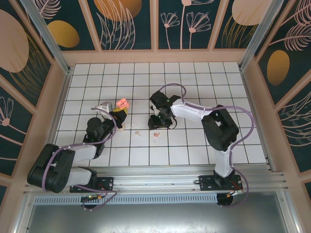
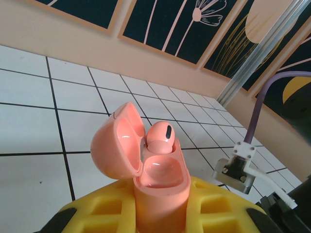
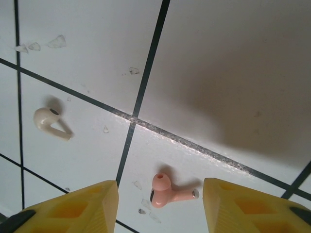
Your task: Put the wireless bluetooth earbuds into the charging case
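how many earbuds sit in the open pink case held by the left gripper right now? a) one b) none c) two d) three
a: the left wrist view shows one pink earbud seated in the open charging case, with the slot beside it bare.

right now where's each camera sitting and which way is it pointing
top external: above and behind the arms, looking down on the tiled table; left arm, right arm in view
left wrist: looks along the tiles to the back wall; left gripper's fingers clamp the open charging case, seated earbud inside
right wrist: looks down at the tiles; right gripper's fingers flank the pink earbud, pale earbud to its left
shared: top and left wrist both show the charging case
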